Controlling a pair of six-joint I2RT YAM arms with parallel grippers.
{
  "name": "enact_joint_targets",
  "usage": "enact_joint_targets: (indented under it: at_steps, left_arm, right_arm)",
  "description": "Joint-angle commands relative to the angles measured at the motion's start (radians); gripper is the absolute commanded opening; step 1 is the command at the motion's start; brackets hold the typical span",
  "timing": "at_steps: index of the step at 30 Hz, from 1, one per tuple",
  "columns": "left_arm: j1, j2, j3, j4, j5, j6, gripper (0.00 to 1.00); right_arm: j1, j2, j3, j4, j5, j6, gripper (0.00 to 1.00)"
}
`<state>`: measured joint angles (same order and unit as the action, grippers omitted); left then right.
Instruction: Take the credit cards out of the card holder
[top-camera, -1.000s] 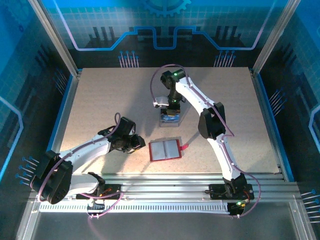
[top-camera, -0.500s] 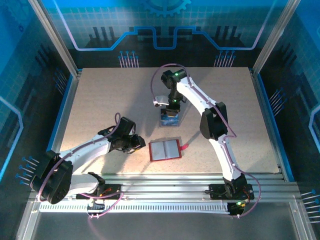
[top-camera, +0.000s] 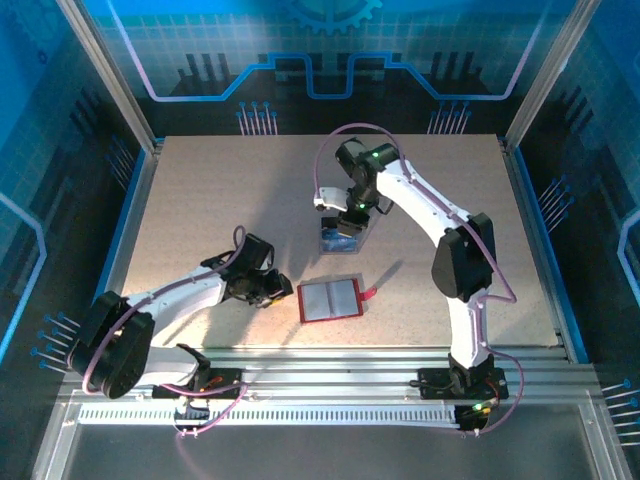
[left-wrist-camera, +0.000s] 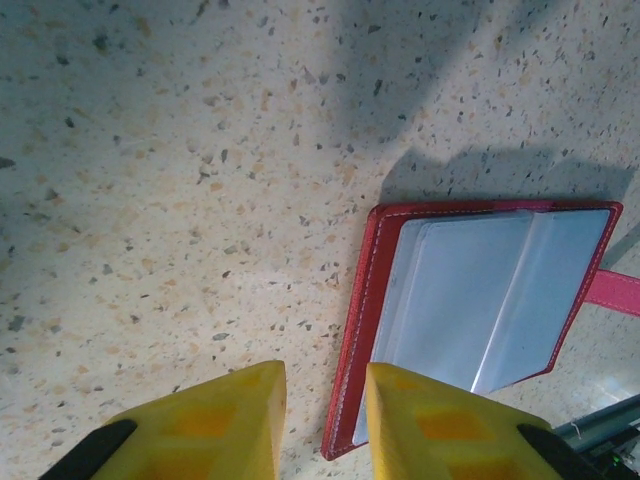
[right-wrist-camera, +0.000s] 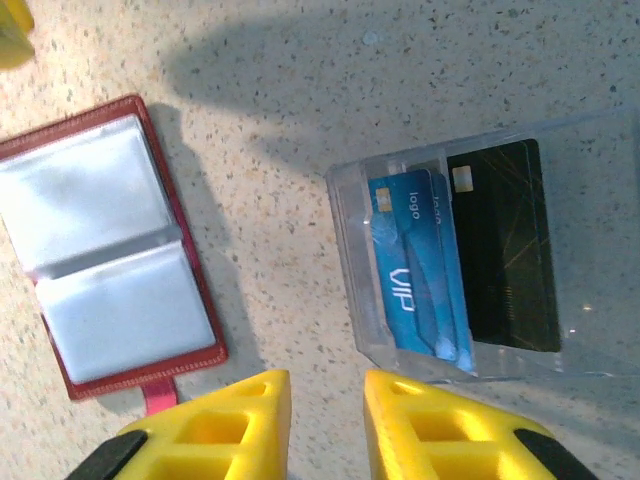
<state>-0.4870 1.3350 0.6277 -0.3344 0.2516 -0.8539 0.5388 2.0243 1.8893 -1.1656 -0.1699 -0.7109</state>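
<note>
Credit cards (right-wrist-camera: 440, 270), at least two blue and one black showing, lie side by side in a clear tray (right-wrist-camera: 345, 215) just beyond the card holder (right-wrist-camera: 110, 250). The holder lies open and flat on the table (left-wrist-camera: 180, 150), its pale pockets apparently empty.

Risks, as judged:
- A thin card left inside a cloudy pocket could be overlooked.
- The left gripper (left-wrist-camera: 325, 420), low at the holder's left edge, could push or flip the light case if it slides in.
- The right gripper (right-wrist-camera: 327, 425) could tip the tray if it comes down on the rim.

Pose: the left arm (top-camera: 180, 293) stretches low toward the holder, jaws slightly apart and empty. The right arm (top-camera: 425, 195) reaches past the holder, wrist pointing down over the tray, jaws slightly apart and empty.
</note>
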Motion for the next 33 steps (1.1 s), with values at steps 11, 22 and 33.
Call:
enact_joint_targets:
  at_steps: [11,22,33]
  left_arm:
    - [0.007,0.100,0.074,0.046,0.050,0.029,0.23]
    - [0.007,0.159,0.066,0.134,0.107,0.001,0.24]
    - [0.004,0.204,0.066,0.162,0.123,-0.017,0.27]
  right_arm:
    - [0.066,-0.258,-0.435,0.445,-0.026,0.626,0.30]
    - [0.074,-0.388,-0.669,0.577,-0.054,1.108,0.20]
    - [0.078,-0.509,-0.832,0.622,-0.075,1.278,0.20]
